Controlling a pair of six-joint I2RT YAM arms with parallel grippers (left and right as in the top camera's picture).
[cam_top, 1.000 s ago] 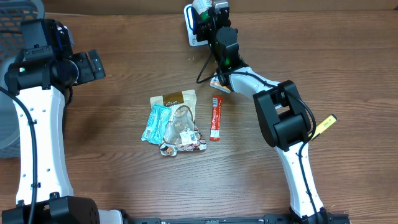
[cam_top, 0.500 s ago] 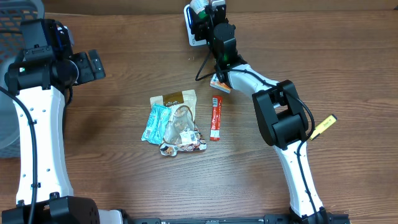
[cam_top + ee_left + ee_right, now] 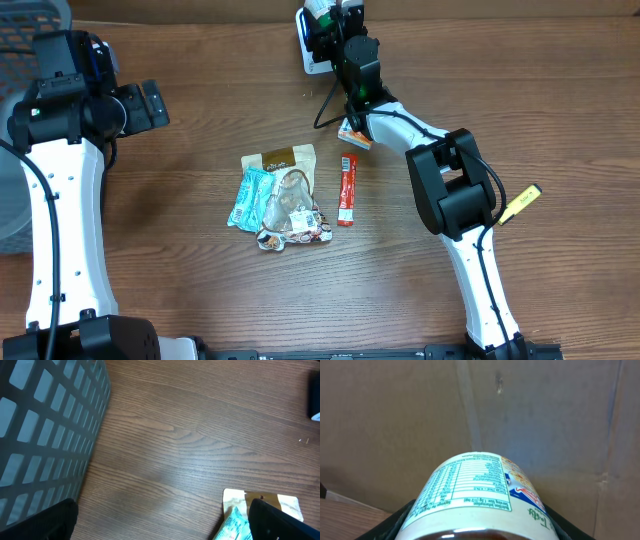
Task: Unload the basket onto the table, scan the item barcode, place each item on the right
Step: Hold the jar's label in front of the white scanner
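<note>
Cardboard wall (image 3: 395,420) behind | right hand (image 3: 333,22) grasps canister (image 3: 475,492), long axis pointing away toward wall | left hand (image 3: 152,104) released

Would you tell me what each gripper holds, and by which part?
The right gripper grips a labelled round container by its sides; left gripper holds nothing.

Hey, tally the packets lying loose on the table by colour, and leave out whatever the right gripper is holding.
Red stick: 1
Teal packet: 1
Brown pouch: 1
Clear bag: 1
Orange packet: 1
Total: 5 in view; the pile may hide more.
</note>
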